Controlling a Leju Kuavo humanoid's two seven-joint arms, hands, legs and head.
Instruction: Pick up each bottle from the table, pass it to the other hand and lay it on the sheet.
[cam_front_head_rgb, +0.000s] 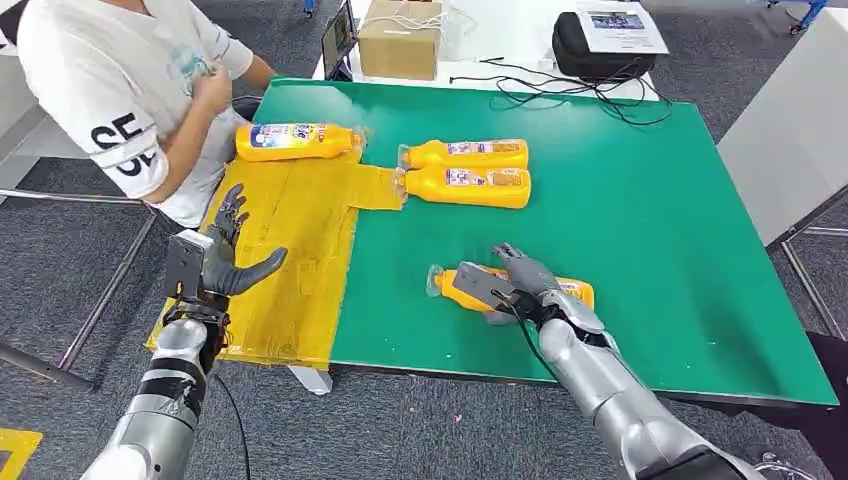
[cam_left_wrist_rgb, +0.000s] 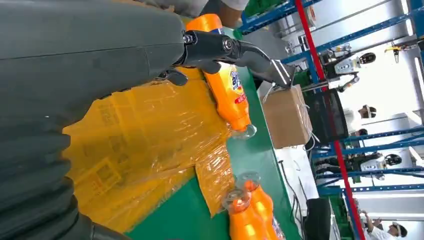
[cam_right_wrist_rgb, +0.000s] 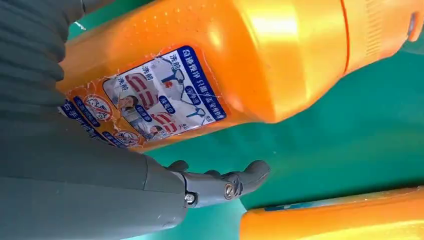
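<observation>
Reaching over the bottle (cam_front_head_rgb: 515, 288) near the tabletop's front edge, the right hand (cam_front_head_rgb: 515, 280) spreads its fingers for a grasp; the left hand (cam_front_head_rgb: 228, 262) waits wide over the sheet (cam_front_head_rgb: 290, 260), ready to receive.

right hand (cam_front_head_rgb: 520, 285) covering nearest bottle (cam_front_head_rgb: 575, 291) middle

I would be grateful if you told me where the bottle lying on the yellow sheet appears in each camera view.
Head view: bottle on the sheet at upper left, on the yellow sheet's far end, near the person.
Left wrist view: the bottle lies upper centre, partly behind the left robot hand.
Right wrist view: I cannot identify it here; orange bottles show, the sheet does not.
Shared landmark: the green table.
</observation>
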